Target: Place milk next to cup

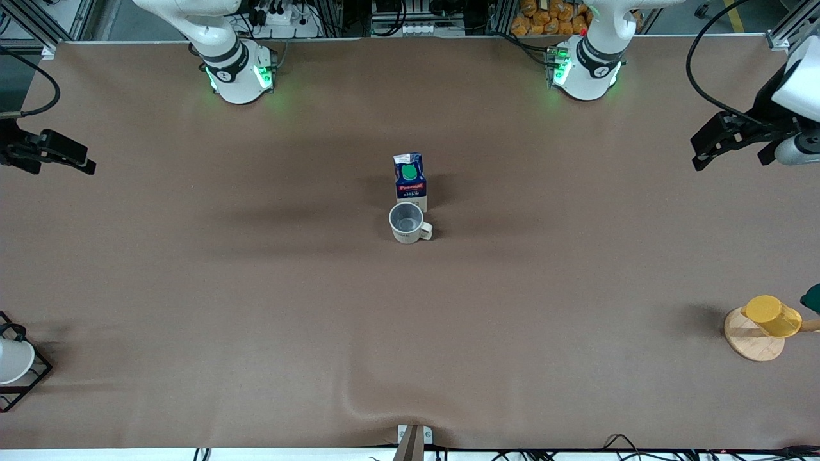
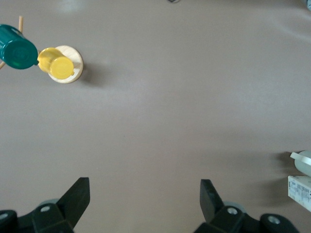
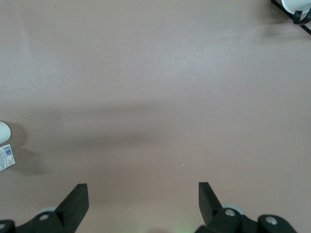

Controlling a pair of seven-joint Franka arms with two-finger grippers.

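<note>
The milk (image 1: 410,182), a dark blue carton with a green cap and red label, stands upright at the table's middle. The cup (image 1: 407,222), a grey-white mug with a small handle, stands right next to it, nearer to the front camera. My left gripper (image 1: 727,146) is open and empty, up over the left arm's end of the table. My right gripper (image 1: 59,161) is open and empty, up over the right arm's end. In the left wrist view the gripper (image 2: 144,194) is over bare cloth, with the edges of the milk (image 2: 300,191) and cup (image 2: 303,161) showing. The right wrist view shows its gripper (image 3: 143,196) over bare cloth too.
A yellow cup (image 1: 772,315) on a round wooden base (image 1: 753,342) and a green cup (image 1: 812,298) are at the left arm's end, near the front camera. A white cup (image 1: 13,358) in a black wire rack (image 1: 35,378) is at the right arm's end.
</note>
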